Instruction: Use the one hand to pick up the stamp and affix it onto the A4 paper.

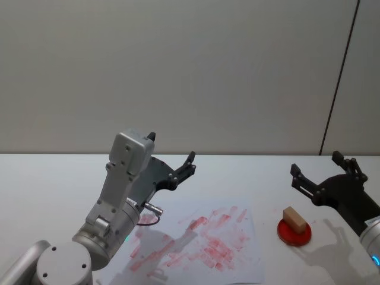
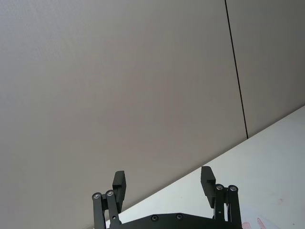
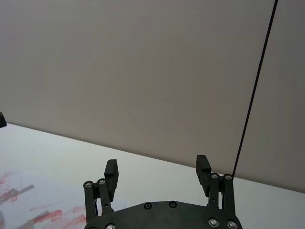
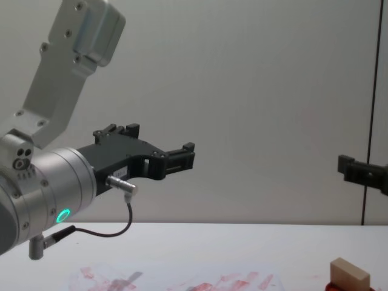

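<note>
The stamp (image 1: 295,219), a pale wooden block, stands on a round red ink pad (image 1: 295,235) at the right of the table; the chest view has the stamp (image 4: 350,273) low at the right. The A4 paper (image 1: 205,240), white with red smears, lies flat in the middle. My right gripper (image 1: 316,164) hovers open and empty above and just behind the stamp, apart from it; its wrist view confirms the right gripper (image 3: 157,167) with spread fingers. My left gripper (image 1: 175,154) is raised above the paper's far left part, open and empty, as the left gripper (image 2: 163,180) also shows.
The white table (image 1: 47,178) runs back to a plain grey wall. My left arm's large grey link (image 1: 127,160) rises over the paper's left side. A dark vertical seam (image 1: 338,83) marks the wall at the right.
</note>
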